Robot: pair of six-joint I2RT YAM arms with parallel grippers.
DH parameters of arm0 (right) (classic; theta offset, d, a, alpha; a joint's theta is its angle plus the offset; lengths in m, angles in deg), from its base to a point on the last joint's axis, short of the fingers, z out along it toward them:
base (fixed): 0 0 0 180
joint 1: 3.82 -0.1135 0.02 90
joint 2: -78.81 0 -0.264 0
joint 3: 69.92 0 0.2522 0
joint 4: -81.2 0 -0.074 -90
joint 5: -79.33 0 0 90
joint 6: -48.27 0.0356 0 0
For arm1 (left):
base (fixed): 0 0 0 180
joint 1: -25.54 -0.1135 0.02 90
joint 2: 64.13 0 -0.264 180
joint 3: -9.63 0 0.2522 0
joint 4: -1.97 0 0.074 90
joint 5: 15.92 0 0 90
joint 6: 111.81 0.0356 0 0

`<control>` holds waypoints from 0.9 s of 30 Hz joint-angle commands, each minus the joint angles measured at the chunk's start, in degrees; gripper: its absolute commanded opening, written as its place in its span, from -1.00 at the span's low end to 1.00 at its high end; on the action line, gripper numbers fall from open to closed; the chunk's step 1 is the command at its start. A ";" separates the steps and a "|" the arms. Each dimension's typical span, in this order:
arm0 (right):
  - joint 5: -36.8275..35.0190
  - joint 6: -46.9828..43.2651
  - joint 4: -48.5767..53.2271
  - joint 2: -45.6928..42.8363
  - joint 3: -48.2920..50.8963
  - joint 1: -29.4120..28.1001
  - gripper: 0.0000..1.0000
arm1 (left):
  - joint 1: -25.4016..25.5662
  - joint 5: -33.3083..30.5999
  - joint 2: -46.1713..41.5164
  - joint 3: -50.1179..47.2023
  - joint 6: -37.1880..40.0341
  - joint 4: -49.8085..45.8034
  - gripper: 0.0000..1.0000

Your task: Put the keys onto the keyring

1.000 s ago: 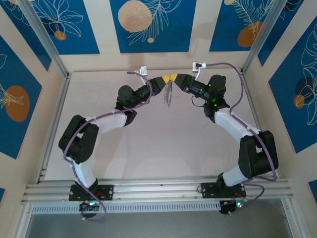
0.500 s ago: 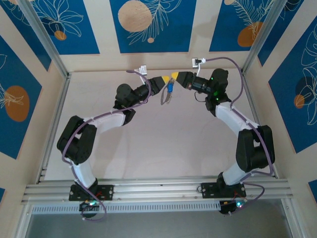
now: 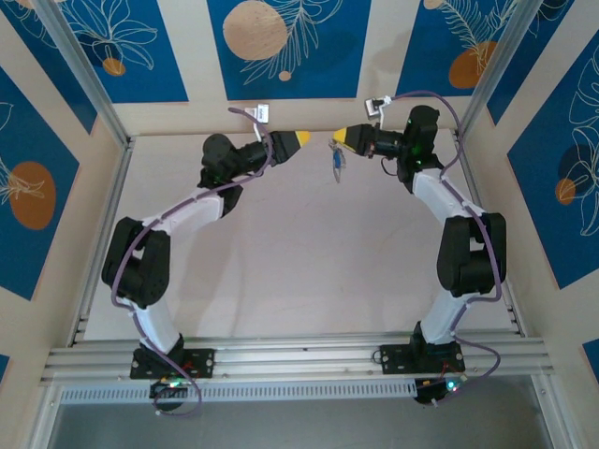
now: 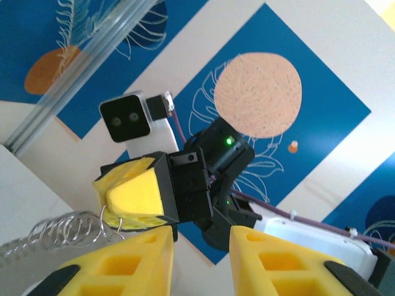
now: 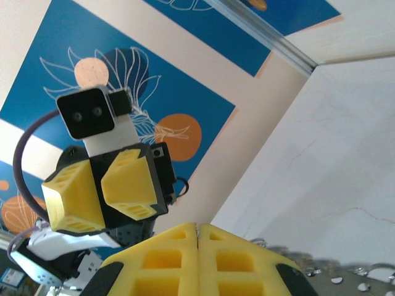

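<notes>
Both grippers are raised at the back of the table, tips facing each other a short way apart. My right gripper is shut on the keyring, which hangs below its yellow pads. A small blue patch shows on its shiny metal. In the left wrist view the keyring shows as grey metal with thin wire loops, clamped in the right gripper's pads. My left gripper stands open with nothing between its fingers. In the right wrist view my right gripper has its pads pressed together, the keyring's bumpy edge beside them.
The pale table is walled by blue-and-cream panels and aluminium posts. A rail runs along the near edge where both arm bases are bolted.
My left gripper opened, let go and drew back to the left. The right gripper pulled away to the right, taking the keyring with it.
</notes>
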 commanded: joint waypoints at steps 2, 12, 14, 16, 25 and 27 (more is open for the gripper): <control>5.54 -3.19 4.37 1.44 -3.68 -0.90 -1.00 | -1.20 8.81 3.91 4.81 2.80 -3.02 -0.41; 7.05 -4.08 6.05 3.98 -5.96 -2.40 -1.00 | -1.49 13.76 6.89 6.89 6.22 -6.95 -0.45; 7.06 -4.21 6.07 4.02 -5.94 -2.61 -1.00 | -1.48 14.16 7.38 7.21 5.91 -6.97 -0.45; 7.02 -4.29 6.09 4.11 -6.13 -2.93 -1.00 | -1.52 14.27 7.82 7.26 5.42 -6.51 -0.47; 6.80 -4.05 5.23 4.14 -5.45 -3.61 -1.00 | -1.48 13.92 9.49 7.62 4.56 -5.17 -0.49; 6.79 -3.99 4.79 3.99 -5.08 -3.59 -1.00 | -1.48 13.91 9.87 7.89 4.54 -5.22 -0.50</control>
